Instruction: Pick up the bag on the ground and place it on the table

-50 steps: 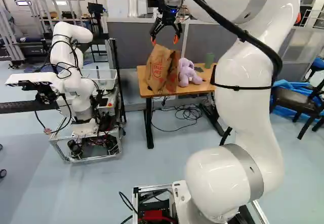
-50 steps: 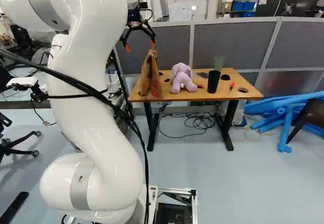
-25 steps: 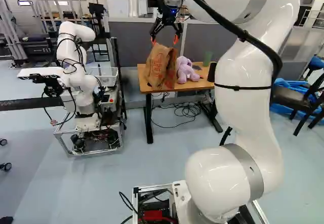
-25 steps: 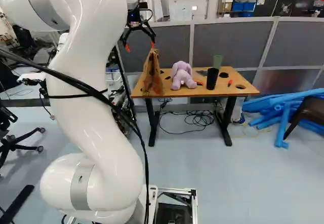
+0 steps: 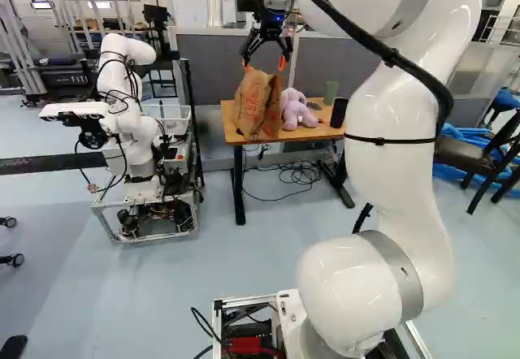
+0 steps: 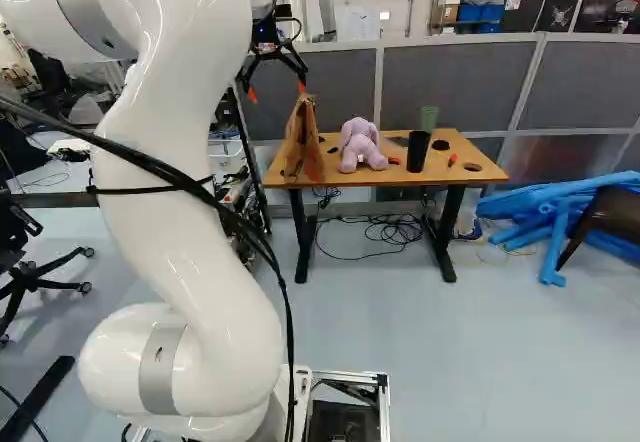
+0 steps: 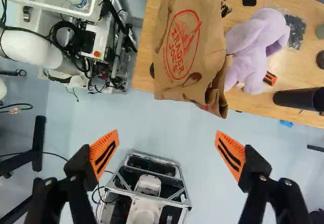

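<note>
The bag (image 7: 190, 41) stands on the bench (image 5: 313, 134) at its left end, by the near edge, beside the stuffed toy (image 6: 360, 146). The hand (image 7: 167, 132) gapes wide and holds nothing, so grasping looks still to come; next it should close in on the bag (gently, lest it snag the paper top).
</note>
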You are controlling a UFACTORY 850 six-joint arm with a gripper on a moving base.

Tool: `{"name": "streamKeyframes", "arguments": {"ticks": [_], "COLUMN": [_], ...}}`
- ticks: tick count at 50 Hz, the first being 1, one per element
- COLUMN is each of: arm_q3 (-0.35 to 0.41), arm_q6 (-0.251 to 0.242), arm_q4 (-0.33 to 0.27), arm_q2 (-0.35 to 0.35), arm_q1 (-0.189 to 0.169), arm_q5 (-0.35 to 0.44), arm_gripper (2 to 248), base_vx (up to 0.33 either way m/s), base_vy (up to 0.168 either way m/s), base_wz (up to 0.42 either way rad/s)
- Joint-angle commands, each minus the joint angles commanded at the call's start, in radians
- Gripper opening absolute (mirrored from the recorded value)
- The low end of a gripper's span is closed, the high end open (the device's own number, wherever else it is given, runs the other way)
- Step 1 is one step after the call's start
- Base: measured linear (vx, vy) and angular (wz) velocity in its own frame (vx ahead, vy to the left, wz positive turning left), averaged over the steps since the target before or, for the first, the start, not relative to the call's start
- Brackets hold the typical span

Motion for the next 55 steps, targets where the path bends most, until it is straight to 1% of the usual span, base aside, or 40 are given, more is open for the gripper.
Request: {"name": "streamKeyframes", "arguments": {"ticks": [14, 28, 42, 55], "arm_q3": [0.011, 0.040, 0.089, 0.152], "arm_q6": [0.001, 0.004, 0.009, 0.015], "arm_q4": [0.000, 0.000, 0.000, 0.000], "arm_q2": [0.004, 0.015, 0.034, 0.058], "arm_q1": [-0.001, -0.002, -0.005, -0.009], "arm_q5": [0.012, 0.046, 0.102, 0.175], "arm_gripper": [247, 247, 247, 247], "base_vx": [0.000, 0.000, 0.000, 0.000], "base_vy": [0.000, 0.000, 0.000, 0.000], "base_wz": [0.000, 0.000, 0.000, 0.000]}}
